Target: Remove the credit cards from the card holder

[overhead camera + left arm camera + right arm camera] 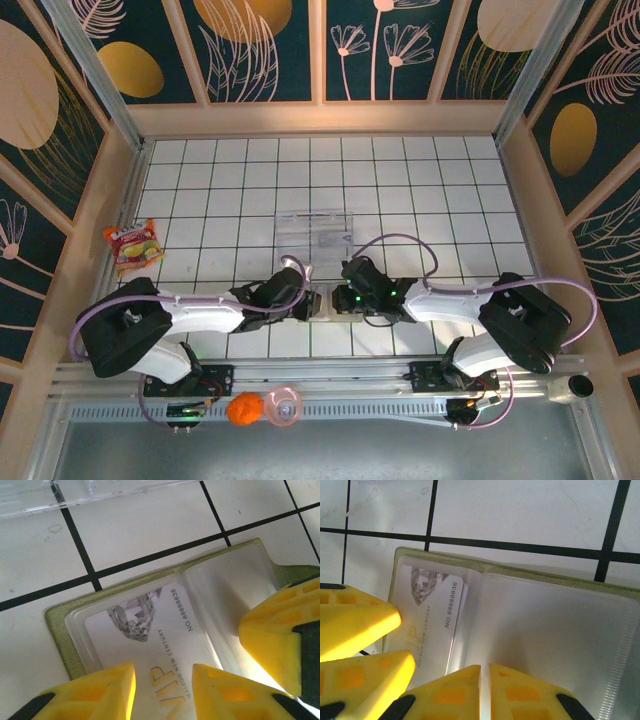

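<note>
At the near rail, between the two arm bases: an orange lump (243, 408) beside a pink coil (283, 405). Just beyond, on the white tiled table (450, 190), both arms bent inward, wrists tip to tip over the card holder (220, 580).

Under the left gripper (164, 675): jaws partly spread, a plain gap between the yellow fingers (100, 695), tips over the holder's card pocket to either side of a gold "VIP" print. Clamped on nothing visible. Under the right gripper (484, 672): jaws almost together, barely a slit between, tips pressing on the clear sleeve close to the fold. Whether pinching the plastic, impossible to tell.

Holder itself open and flat on the tiles, olive-green cover down, clear pockets up. Behind the clear film on the left arm's half, one credit card (150, 645), pale, with a faceted diamond picture and a printed number along one side.

Further out, just past the holder with one black grid line between, a clear plastic tray (315, 232). Far to the left, against the side wall, a red-orange snack packet (133, 245).
</note>
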### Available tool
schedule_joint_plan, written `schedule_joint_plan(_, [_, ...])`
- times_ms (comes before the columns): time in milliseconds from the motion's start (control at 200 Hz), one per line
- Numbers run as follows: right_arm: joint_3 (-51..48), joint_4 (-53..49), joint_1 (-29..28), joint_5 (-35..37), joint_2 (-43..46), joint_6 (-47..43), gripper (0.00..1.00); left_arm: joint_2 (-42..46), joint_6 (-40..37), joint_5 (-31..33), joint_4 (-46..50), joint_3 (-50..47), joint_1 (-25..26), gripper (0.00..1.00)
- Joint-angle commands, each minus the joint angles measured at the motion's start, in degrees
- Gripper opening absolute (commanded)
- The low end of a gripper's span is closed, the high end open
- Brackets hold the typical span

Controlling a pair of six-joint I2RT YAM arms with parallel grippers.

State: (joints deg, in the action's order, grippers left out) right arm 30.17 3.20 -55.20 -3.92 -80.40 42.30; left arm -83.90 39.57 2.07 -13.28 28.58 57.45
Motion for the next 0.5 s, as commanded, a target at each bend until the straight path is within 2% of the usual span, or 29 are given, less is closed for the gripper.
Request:
schedule_joint_plan(0, [0.2, 0.7, -0.4, 0.9, 0.6, -0.9, 0.13, -1.3, -0.7, 1.7, 4.2, -0.1, 0.3, 0.46])
schedule_joint_plan(185, [0.6, 0.3, -0.4, 1.3, 1.1, -1.1, 0.14, -0.4, -1.4, 5.2, 7.6, 1.0, 1.0, 0.44])
schedule_joint_plan(350, [0.4, 0.2, -0.4, 1.6, 1.8, -1.2, 0.14, 6.0, -0.6, 6.5, 7.4, -0.2, 1.0, 0.50])
schedule_joint_plan(490, [0.1, 0.3, -0.4, 1.6, 2.2, -1.1, 0.14, 6.0, -0.8, 7.0, 8.5, 0.5, 1.4, 0.51])
